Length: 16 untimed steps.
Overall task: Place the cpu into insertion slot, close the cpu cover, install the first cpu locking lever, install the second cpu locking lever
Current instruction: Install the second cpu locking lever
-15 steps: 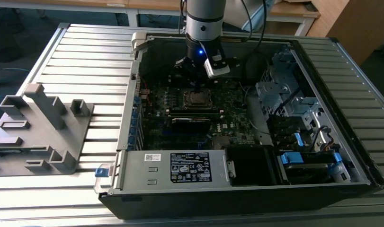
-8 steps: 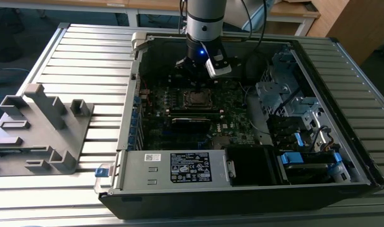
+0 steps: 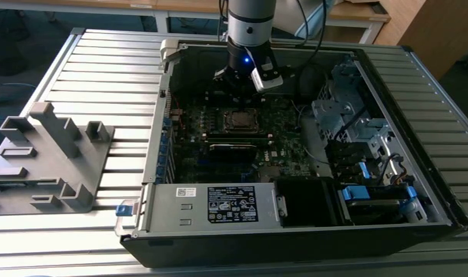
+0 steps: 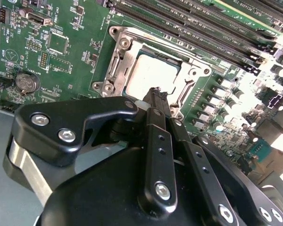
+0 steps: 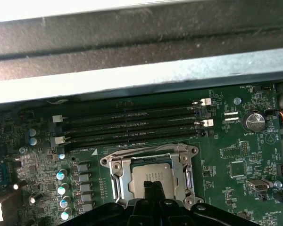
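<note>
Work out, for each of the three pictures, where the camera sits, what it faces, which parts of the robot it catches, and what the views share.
Exterior view: off the arm, above, looking down into the open computer case; shows arm and gripper.
Second wrist view: on the arm, looking along the shut gripper at the cpu.
First wrist view: on the arm, facing cpu, cpu cover and memory slots; gripper at the edge.
Shared: all three show the cpu.

Ribbed grey table (image 3: 103, 75); wooden desks (image 3: 357, 11) behind — dark floor.
</note>
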Tool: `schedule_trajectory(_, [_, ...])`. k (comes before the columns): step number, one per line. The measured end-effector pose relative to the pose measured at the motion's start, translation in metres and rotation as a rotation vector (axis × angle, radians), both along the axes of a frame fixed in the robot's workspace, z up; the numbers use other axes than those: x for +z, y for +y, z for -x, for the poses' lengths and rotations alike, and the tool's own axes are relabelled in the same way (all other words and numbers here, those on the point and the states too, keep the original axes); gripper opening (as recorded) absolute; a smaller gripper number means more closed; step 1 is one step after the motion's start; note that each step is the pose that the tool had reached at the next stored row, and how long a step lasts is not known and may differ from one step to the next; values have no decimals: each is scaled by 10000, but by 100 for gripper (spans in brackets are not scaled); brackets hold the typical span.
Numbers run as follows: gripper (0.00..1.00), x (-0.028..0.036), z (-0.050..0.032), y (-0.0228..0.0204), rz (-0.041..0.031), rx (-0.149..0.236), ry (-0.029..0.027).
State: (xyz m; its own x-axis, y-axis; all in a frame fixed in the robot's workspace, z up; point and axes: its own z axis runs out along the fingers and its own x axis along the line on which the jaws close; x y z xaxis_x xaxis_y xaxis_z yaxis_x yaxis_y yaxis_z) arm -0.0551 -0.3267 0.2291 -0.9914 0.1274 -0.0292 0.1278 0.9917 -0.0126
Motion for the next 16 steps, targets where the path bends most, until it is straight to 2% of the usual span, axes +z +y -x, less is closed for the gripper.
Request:
schedule_trajectory(7, [10,2,0,-9,3,1,1])
schedule_trajectory(14, [10,1,0,-60,-2,0,0])
schedule_trajectory(16, [10,1,0,-61,-2,-1,0])
